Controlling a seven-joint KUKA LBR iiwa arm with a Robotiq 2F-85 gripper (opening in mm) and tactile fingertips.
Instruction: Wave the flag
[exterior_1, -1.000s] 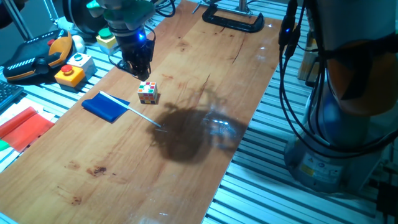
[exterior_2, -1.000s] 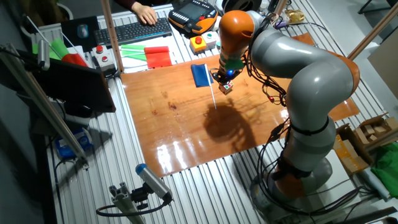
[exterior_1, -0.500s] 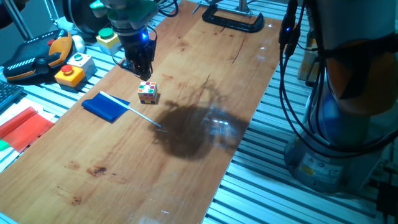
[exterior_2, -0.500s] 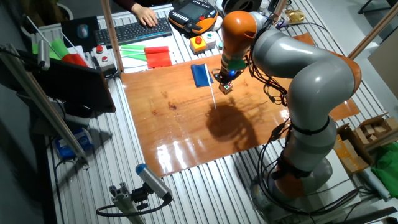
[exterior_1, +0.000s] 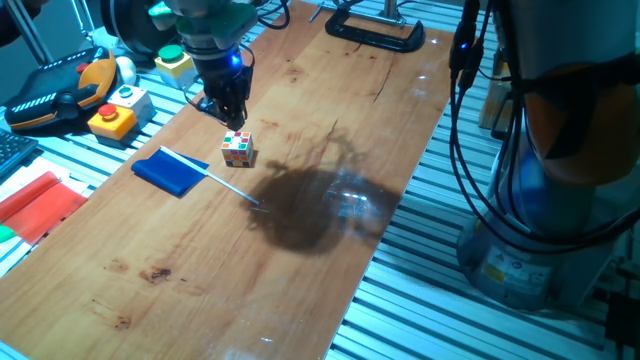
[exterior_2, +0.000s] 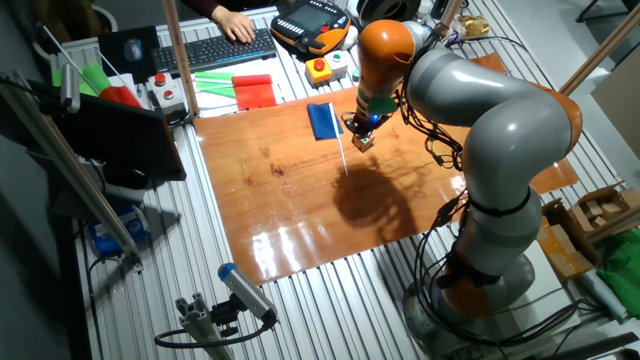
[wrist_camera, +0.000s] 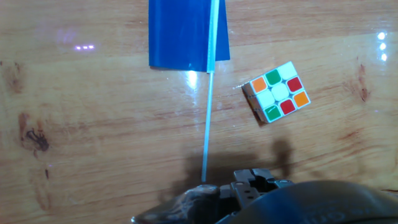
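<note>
The flag (exterior_1: 170, 172) lies flat on the wooden table (exterior_1: 330, 120), its royal-blue cloth to the left and its thin white stick (exterior_1: 232, 187) running right. From the other side the flag (exterior_2: 322, 121) is just left of the arm's hand. My gripper (exterior_1: 230, 113) hangs well above the table behind the small multicoloured cube (exterior_1: 237, 148), apart from the flag and holding nothing; its fingers are shut. In the hand view the blue cloth (wrist_camera: 186, 34) is at the top, the stick (wrist_camera: 207, 118) runs down toward the hand, and the cube (wrist_camera: 277, 92) sits to its right.
A red flat sheet (exterior_1: 35, 205) lies off the table's left edge. A yellow button box (exterior_1: 112, 118) and an orange-black pendant (exterior_1: 60, 90) stand behind it. A black clamp (exterior_1: 375, 30) holds the far table edge. Cables (exterior_1: 480, 150) hang at the right.
The gripper has shifted very slightly toward the far side of the table. The flag and the cube have not moved.
</note>
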